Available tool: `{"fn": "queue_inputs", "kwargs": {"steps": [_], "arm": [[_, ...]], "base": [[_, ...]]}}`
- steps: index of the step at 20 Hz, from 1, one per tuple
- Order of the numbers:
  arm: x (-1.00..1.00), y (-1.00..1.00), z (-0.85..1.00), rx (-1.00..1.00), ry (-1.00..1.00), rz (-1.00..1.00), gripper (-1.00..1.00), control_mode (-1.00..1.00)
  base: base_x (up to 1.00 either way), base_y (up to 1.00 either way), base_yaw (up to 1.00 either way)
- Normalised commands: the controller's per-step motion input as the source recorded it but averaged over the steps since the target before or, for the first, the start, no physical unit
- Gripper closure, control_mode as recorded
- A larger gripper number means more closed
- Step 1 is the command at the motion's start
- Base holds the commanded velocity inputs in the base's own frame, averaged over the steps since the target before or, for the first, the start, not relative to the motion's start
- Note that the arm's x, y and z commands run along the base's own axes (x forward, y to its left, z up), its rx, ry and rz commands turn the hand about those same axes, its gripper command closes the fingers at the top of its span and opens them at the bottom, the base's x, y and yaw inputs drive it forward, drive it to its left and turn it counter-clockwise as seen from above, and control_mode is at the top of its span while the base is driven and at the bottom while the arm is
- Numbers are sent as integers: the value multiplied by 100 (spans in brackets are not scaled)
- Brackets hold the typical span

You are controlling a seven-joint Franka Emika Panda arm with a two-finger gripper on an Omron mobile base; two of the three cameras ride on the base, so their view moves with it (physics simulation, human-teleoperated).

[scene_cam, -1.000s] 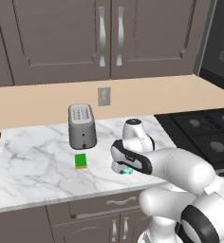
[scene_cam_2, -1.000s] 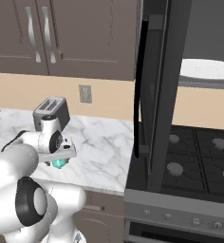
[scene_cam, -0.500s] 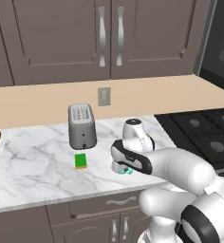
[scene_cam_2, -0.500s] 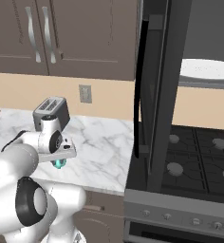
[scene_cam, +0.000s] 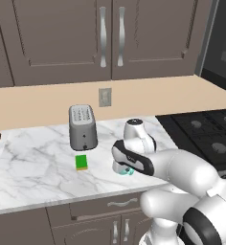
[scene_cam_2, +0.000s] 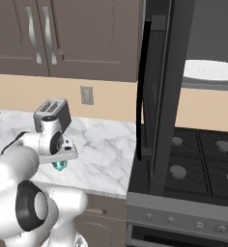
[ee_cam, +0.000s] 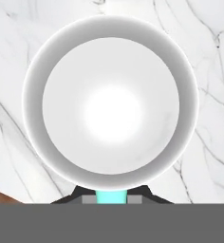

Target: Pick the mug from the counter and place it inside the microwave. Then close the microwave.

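Hand view: mug (ee_cam: 110,102) directly below gripper (ee_cam: 111,196), its jaws not yet closed on the teal handle

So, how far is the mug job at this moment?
Done: the gripper is poised just above the mug, at its near wall in the hand view. In hand: lowering to grasp the mug; it sits on the marble counter. Left: carry it into the microwave, whose door stands open, then close it.

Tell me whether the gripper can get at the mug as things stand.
Probably yes: the gripper sits directly over the mug on the counter, jaws not yet shut on the teal handle at its rim, nothing between them.
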Motion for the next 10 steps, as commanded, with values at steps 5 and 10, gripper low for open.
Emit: {"fn": "queue_inputs", "kwargs": {"steps": [5,10], "arm": [[0,-4,52,0,-4,-5,100,-100],[0,-18,62,0,-7,-5,100,-100]], "base": [[0,0,0],[0,0,0]]}}
